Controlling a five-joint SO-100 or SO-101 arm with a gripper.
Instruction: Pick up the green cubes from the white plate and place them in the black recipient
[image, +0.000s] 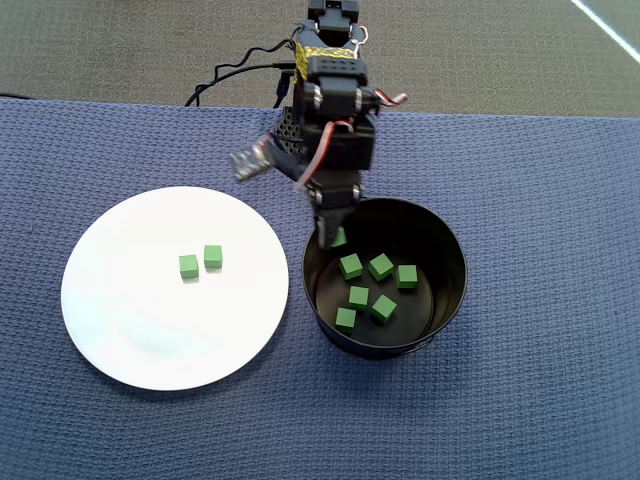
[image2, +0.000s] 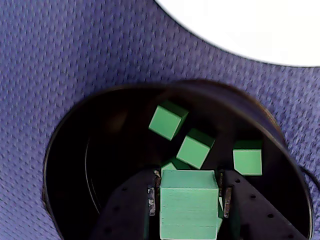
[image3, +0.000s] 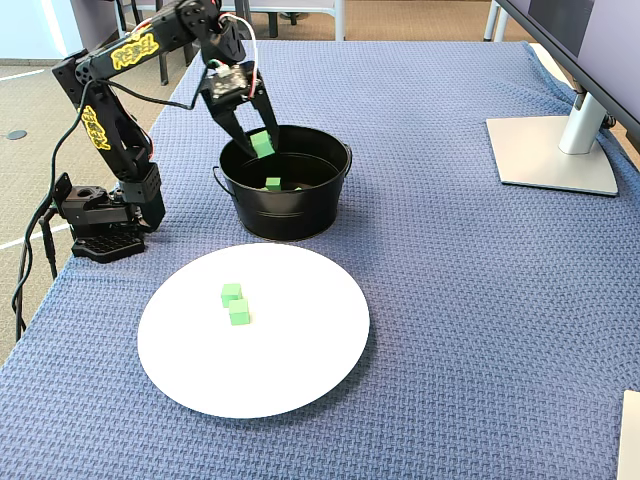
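My gripper (image: 335, 237) hangs over the back-left rim of the black recipient (image: 452, 262), shut on one green cube (image: 341, 238). The wrist view shows that cube (image2: 189, 205) squeezed between the two dark fingers (image2: 132, 210), above the pot's dark inside (image2: 110, 165). Several green cubes (image: 381, 266) lie loose on the pot's bottom. Two more green cubes (image: 189, 266) (image: 213, 256) sit side by side near the middle of the white plate (image: 150, 320), left of the pot. In the fixed view the gripper (image3: 255, 145) holds its cube (image3: 262, 143) over the pot (image3: 285, 215), behind the plate (image3: 300, 350).
A blue woven cloth (image3: 450, 300) covers the table. The arm's base (image3: 100, 230) and cables stand at the left edge in the fixed view. A monitor's grey stand (image3: 550, 150) sits at the back right. A pale object (image3: 630, 440) pokes in at the bottom right corner.
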